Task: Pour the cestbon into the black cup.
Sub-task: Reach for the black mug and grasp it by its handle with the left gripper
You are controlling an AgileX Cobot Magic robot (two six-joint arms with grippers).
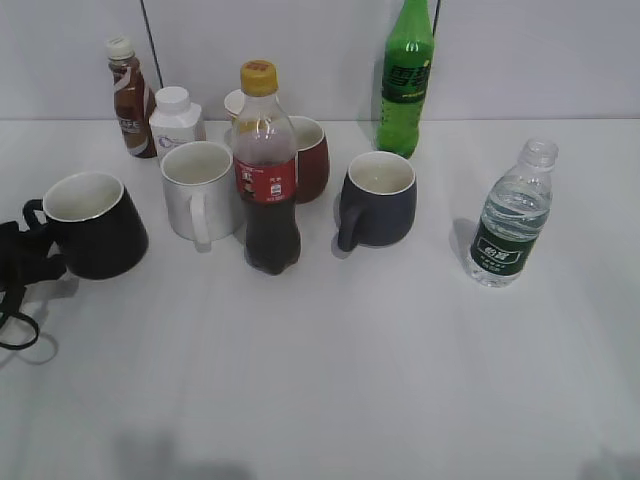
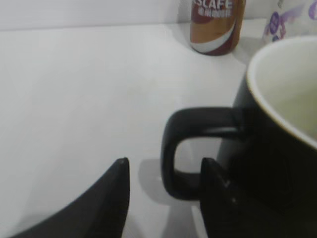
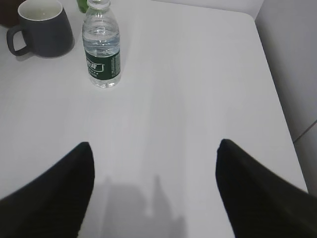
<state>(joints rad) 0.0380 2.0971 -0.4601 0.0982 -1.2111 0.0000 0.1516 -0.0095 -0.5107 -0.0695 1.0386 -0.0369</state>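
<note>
Ribbed clear cestbon upright; glossy tapered black cup, seemingly empty.

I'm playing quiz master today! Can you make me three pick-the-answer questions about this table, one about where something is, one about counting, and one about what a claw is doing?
1. Where is the small water bottle?
A. Far right, standing alone
B. Inside the black cup
C. Behind the cola bottle

2. How many mugs are on the table?
A. Two
B. Five
C. Six

3. What is the right claw doing?
A. Squeezing the water bottle
B. Holding a mug
C. Open, holding nothing

Answers:
1. A, since it stands apart, right of the navy mug.
2. B: the black cup, white mug, red mug, navy mug and the pale mug partly hidden behind the cola bottle.
3. C, because the wrist view shows only bare table between its spread fingers.
</note>
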